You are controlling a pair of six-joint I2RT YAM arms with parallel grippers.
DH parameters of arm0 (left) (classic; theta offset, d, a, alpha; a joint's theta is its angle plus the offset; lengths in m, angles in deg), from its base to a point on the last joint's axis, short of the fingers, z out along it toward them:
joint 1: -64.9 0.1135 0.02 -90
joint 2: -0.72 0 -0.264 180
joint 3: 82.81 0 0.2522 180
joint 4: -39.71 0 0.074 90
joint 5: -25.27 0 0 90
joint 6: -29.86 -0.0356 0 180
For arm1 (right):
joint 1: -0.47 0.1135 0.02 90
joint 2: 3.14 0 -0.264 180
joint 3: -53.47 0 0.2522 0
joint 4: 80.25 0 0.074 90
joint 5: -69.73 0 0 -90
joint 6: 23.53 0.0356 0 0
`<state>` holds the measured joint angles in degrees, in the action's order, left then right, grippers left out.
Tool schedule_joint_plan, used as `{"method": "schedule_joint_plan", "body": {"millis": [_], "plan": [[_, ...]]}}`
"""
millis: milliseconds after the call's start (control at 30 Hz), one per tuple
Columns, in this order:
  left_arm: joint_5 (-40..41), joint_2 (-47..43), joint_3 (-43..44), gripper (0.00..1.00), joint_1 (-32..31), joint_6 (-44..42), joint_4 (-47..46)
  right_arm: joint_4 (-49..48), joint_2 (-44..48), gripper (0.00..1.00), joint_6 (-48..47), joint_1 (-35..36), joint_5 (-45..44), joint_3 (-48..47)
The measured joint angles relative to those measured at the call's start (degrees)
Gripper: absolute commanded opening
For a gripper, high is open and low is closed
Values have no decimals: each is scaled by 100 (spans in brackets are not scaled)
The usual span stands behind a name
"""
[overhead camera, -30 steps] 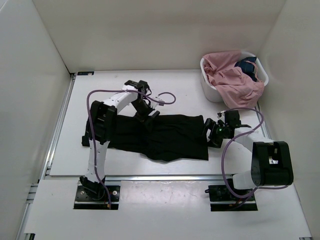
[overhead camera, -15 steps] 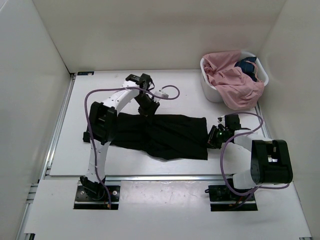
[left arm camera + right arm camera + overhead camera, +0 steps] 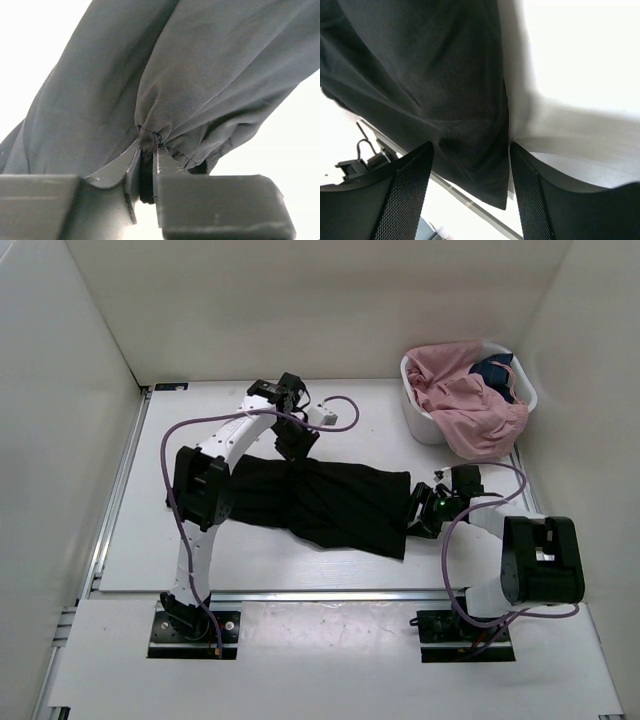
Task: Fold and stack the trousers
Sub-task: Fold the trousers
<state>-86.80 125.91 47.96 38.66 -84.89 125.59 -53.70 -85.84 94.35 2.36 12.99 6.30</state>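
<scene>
White-walled booth, white desk (image 3: 130, 540) | black trousers (image 3: 345, 508) lie mid-desk, long axis left-right | left end effector (image 3: 148, 150) clenched on a bunch of the far edge, left of middle | right end effector (image 3: 470, 150) released, jaws apart astride the right-end hem | judgement: right arm nearer the right end, so the grasp falls there
</scene>
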Motion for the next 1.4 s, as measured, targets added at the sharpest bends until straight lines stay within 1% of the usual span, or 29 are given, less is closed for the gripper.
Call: {"method": "schedule_joint_plan", "body": {"millis": [33,67,100,133,200,267,300,333,367,400,433,500,533,633,700,833,967,1100,1167,1233,1300,1333,1400], "plan": [[125,17,-22,30,0,17,-46,-52,-52,69,26,0,31,-24],[245,35,-59,36,7,37,-90,-103,-109,69,52,0,61,-50],[385,68,-114,48,13,76,-142,-157,-181,69,90,0,94,-87],[511,122,-140,54,17,107,-173,-227,-264,67,140,0,138,-122],[723,306,-157,62,46,208,-232,-352,-444,62,214,0,214,-203],[866,514,-160,70,96,302,-282,-516,-651,61,308,0,321,-271],[905,592,-175,73,127,343,-308,-586,-754,58,361,0,407,-302],[922,660,-199,75,164,385,-317,-645,-837,50,402,0,466,-337],[931,688,-216,75,203,417,-319,-708,-916,44,420,0,461,-363],[938,699,-223,78,249,446,-313,-763,-992,38,457,-2,437,-380],[940,697,-223,79,295,452,-321,-789,-1064,23,485,-2,437,-393],[940,651,-221,92,380,463,-334,-826,-1161,7,485,-2,356,-404],[940,621,-221,100,433,468,-328,-802,-1200,0,514,0,308,-417],[944,448,-258,100,586,472,-326,-492,-1193,0,468,-9,153,-573],[951,221,-400,100,763,470,-321,-90,-1071,0,378,-98,-31,-743],[1091,-289,-772,100,1268,468,-339,1287,-452,0,-11,-579,-586,-1449],[1432,-557,-1292,100,1683,470,-389,2848,11,0,-562,-1003,-1349,-3086],[1521,-470,-1661,100,1685,470,-424,4144,122,0,-920,-1032,-1838,-4752],[1464,-389,-1729,100,1576,470,-439,4730,92,0,-942,-828,-2146,-5495],[1281,-297,-1731,100,1414,470,-472,5132,-31,0,-896,-391,-2380,-6151],[997,-195,-1720,100,1246,470,-487,5473,-323,0,-769,466,-2697,-6778],[879,-142,-1711,100,1200,470,-494,5539,-483,0,-723,809,-2765,-6940],[603,48,-1665,100,1069,470,-507,5692,-1001,0,-568,1709,-2981,-7263]]}}
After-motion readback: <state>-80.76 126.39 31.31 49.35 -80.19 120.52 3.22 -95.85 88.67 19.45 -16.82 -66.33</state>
